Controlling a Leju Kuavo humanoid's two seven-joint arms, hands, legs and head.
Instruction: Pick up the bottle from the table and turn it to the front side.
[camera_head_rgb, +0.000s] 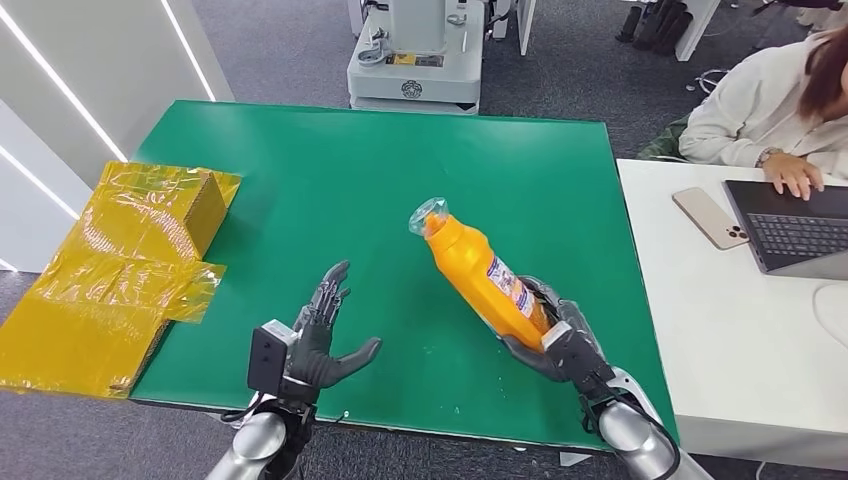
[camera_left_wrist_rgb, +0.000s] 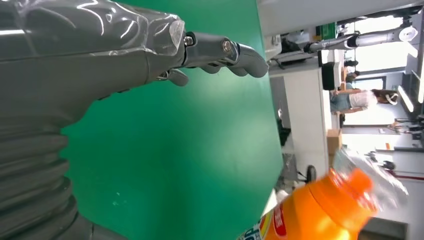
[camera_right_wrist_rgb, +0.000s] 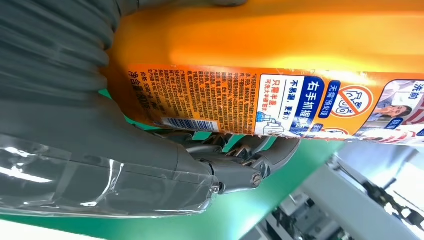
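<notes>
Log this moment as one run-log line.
right hand: grips orange bottle, tilted | left hand: open, empty | green table

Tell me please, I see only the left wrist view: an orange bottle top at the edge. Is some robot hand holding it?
Observer: Yes. The right robot hand grips the bottle at its base, tilted, cap pointing away over the green table.
Operator: Which side of the bottle faces the right wrist camera?
Observer: The label side with small print and a barcode.
Operator: And my left robot hand?
Observer: The left robot hand is open, holding nothing, apart from the bottle.
</notes>
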